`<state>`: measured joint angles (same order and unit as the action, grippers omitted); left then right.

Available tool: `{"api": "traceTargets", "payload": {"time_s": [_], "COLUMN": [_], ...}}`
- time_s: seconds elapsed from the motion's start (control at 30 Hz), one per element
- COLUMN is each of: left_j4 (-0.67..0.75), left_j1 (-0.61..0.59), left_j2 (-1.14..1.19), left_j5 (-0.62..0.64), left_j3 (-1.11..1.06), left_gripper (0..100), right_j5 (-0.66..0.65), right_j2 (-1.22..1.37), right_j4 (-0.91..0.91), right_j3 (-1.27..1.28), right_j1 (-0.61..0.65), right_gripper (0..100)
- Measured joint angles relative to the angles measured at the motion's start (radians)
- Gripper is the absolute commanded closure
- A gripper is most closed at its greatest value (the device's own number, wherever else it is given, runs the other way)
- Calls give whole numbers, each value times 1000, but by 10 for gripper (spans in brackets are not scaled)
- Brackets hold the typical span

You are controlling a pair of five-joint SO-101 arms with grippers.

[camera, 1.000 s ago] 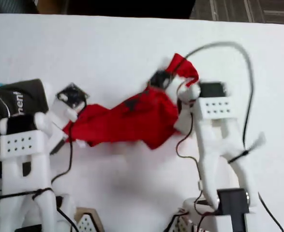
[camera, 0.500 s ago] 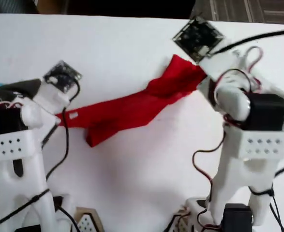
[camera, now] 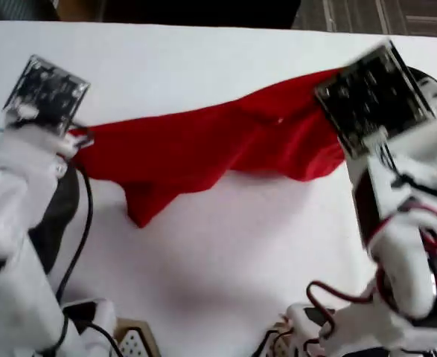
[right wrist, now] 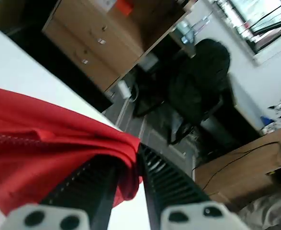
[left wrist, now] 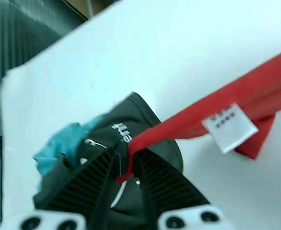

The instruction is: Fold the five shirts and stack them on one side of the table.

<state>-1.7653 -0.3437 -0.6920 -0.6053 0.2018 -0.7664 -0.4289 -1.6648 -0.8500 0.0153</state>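
Observation:
A red shirt [camera: 203,149] hangs stretched above the white table [camera: 225,268] between both arms, which are lifted close to the high camera. My left gripper [left wrist: 127,163] is shut on one end of the red shirt [left wrist: 236,98], near its white label [left wrist: 230,127]. My right gripper [right wrist: 130,167] is shut on the other end of the red shirt [right wrist: 44,148]. In the high view the left arm [camera: 24,186] holds the cloth at the left and the right arm [camera: 397,186] at the right. Below the left gripper lie a black shirt [left wrist: 145,124] and a teal shirt [left wrist: 59,146], bunched together.
The black shirt pile [camera: 58,216] lies at the table's left edge, partly under the left arm. Cables [camera: 80,245] run along both arms. Arm bases [camera: 129,342] stand at the near edge. Behind the table are wooden drawers [right wrist: 92,43] and a dark chair [right wrist: 202,96].
Both arms have risen and spread apart, pulling the bunched red shirt off the table into a long taut band. The wrist cameras now sit much closer to the high camera.

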Motion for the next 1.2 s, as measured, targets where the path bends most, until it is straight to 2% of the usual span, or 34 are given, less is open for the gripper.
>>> {"api": "traceTargets", "payload": {"time_s": [0.6,0.7,0.83,1.0,1.2], "left_j4": [-3,8,44,48,48], "left_j1": [-9,-40,-114,-129,-130], "left_j2": [-384,-427,-473,-488,-488], "left_j5": [3,3,3,3,3], "left_j3": [23,23,25,25,25], "left_gripper": [976,976,976,976,976], "right_j5": [0,0,9,83,94], "right_j2": [-299,-345,-381,-382,-381], "right_j4": [-2,-2,-25,-40,-40], "right_j3": [-83,-83,-84,-74,63], "right_j1": [0,-5,-9,-9,-9], "right_gripper": [978,978,978,978,978]}}
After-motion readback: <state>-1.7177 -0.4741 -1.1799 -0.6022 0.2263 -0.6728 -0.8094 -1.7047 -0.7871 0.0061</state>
